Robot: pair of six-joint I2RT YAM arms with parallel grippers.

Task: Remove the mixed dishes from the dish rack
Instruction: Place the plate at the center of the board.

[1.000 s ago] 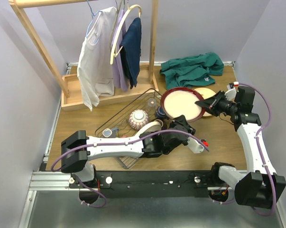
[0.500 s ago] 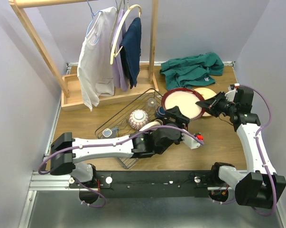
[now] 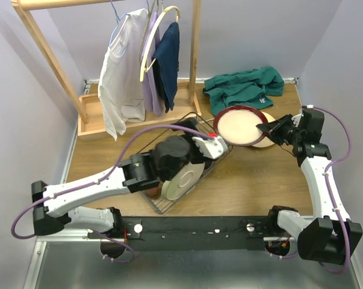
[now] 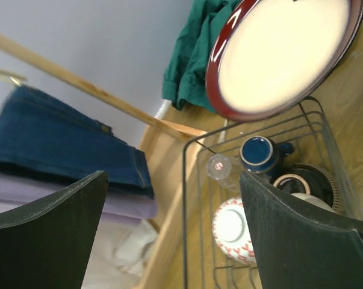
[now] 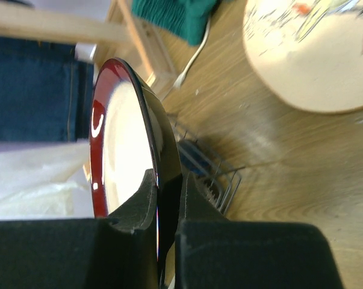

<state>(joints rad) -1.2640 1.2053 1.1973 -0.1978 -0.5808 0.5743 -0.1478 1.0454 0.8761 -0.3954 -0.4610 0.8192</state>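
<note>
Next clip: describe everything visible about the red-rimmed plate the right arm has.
The red-rimmed plate is round, glossy and ceramic-looking, with a cream face and a dark red rim. Its underside looks black in the right wrist view. The right gripper is shut on its edge and holds it tilted, apparently off the table. It sits just past the far right corner of the dish rack, partly over a tan plate lying flat.

Worktop (image 3: 253,186) lies open between dish rack (image 3: 161,206) and right edge; clothes rack (image 3: 97,123) fills the far left corner, green cloth (image 3: 244,87) and a red-rimmed plate (image 3: 238,127) crowd the far right.
</note>
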